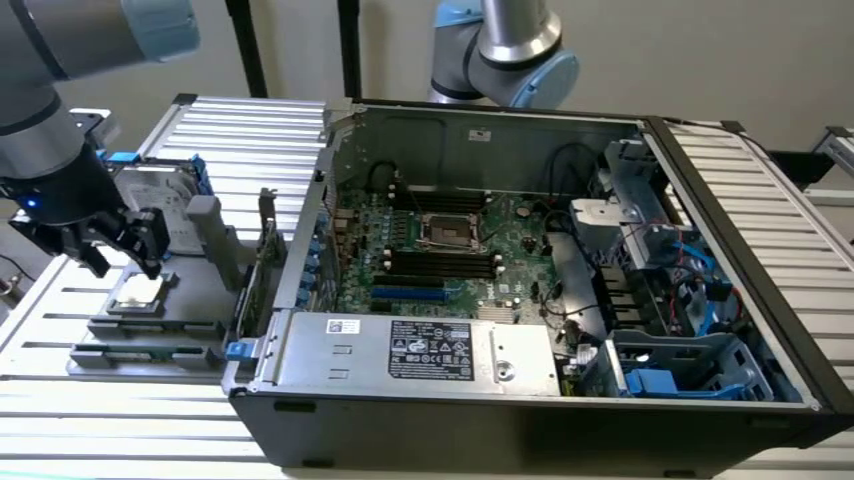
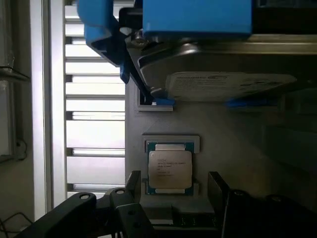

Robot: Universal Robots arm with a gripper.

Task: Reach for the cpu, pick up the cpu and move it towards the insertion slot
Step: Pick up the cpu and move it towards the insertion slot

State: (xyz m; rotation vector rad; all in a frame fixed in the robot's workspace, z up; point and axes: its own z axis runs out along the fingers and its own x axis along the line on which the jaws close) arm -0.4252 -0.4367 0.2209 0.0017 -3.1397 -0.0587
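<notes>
1. a slatted metal bench is seen carrying everything.
2. an open computer case is laid on its side on the bench. a motherboard is exposed inside it, and a labelled power supply is set along its near edge.
3. the robot arm is positioned outside the case, on the exterior view's left.
4. a grey fixture is placed on the bench beside the case. a hard drive with blue rails is held in it.
5. the end effector is hung low over the fixture. its fingers are spread, and nothing is gripped. in the wrist view one finger is seen at each side of the chip, with a gap left on both sides.
6. the insertion slot is found on the motherboard between two banks of black memory slots, with its silver frame and dark centre uncovered.
7. the cpu is seated flat in a pocket of the fixture, silver top up. it lies near the hard drive and well apart from the insertion slot.
</notes>
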